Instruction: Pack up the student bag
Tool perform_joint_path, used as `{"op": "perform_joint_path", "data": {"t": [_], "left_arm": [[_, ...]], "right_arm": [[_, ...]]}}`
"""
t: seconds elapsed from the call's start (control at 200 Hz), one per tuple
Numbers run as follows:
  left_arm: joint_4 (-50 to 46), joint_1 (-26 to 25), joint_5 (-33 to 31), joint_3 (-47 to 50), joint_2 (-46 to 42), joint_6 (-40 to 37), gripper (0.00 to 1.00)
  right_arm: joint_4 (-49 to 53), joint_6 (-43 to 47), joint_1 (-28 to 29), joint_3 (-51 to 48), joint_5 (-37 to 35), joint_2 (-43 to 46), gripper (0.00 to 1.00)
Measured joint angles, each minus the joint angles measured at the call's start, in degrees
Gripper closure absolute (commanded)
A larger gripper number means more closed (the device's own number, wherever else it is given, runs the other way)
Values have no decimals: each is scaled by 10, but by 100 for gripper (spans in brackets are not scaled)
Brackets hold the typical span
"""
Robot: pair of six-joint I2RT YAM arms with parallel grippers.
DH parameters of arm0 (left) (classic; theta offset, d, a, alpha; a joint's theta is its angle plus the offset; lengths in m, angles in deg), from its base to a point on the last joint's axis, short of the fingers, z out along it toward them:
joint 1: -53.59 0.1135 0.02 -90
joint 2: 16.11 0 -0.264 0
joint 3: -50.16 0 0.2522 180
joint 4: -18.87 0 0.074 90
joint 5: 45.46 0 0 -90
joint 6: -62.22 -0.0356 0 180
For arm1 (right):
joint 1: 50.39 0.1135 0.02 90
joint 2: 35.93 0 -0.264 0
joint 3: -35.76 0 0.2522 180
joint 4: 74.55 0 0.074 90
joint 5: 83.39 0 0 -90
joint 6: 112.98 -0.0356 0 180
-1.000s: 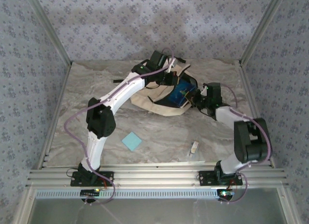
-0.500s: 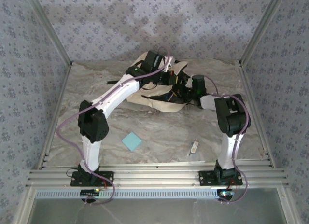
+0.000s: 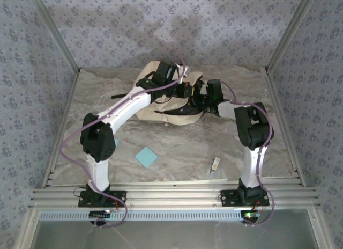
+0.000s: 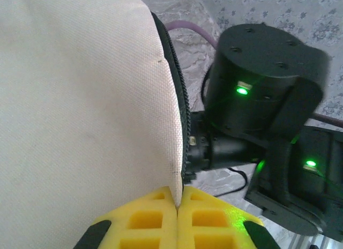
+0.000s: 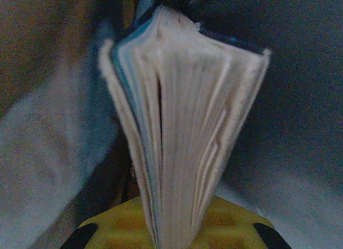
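Grip, right: right gripper [image 5: 174,227] is clamped on the near end of a thick blue-covered book [image 5: 182,109], whose pages fan toward a dark interior.
Grip, left: left gripper [image 4: 178,206] pinches the rim of the large cream fabric student bag [image 4: 80,99] beside its black zipper [image 4: 182,109].
Bag: at the middle of the far edge of the marble table [image 3: 177,141].
Advice: hold the mouth lifted and taut, slide the book in straight, and release it only once it is seated.
Risk: loose pages could snag the zipper.
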Motion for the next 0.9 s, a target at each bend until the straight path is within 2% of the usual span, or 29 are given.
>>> {"op": "perform_joint_path", "data": {"t": [0.225,0.415,0.6,0.9], "left_arm": [[6,1,2,0,7,-14,100],[5,5,5,0,7,-30,100],[5,6,10,0,7,-35,100],[5,7,35,0,7,-39,100]], "right_arm": [[59,29,-10,33,62,-14,100],[203,138,-43,88,103,-19,100],[309,207,-74,111,115,-19,100],[357,238,-22,229,126,-82,100]]}}
